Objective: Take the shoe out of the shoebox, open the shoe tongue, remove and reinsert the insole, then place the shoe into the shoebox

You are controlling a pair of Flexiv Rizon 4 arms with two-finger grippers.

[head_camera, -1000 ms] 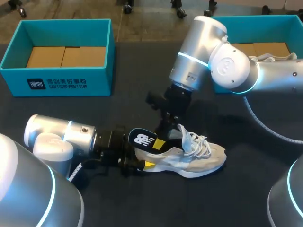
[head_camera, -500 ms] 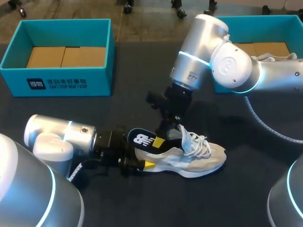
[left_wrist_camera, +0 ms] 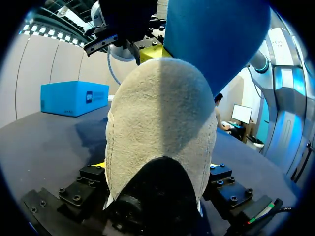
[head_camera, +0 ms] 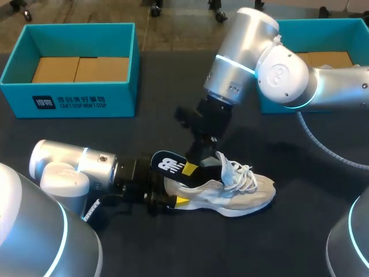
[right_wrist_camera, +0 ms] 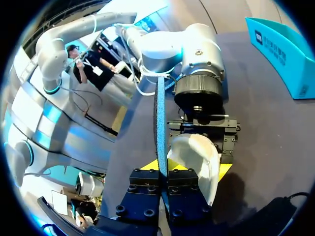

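Poking from beige, white-laced shoe [head_camera: 249, 195]: navy insole [head_camera: 170, 166] w/ white logo

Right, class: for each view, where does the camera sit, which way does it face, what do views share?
Head view: fixed above and behind, looking down on the table; left arm and right arm enter from the sides.
Left wrist view: on the left wrist, looking along the left tool, shut on the shoe heel.
Right wrist view: on the right wrist, looking along the right tool, shut on the insole, towards the left arm.
Shared: all show shoe and insole.
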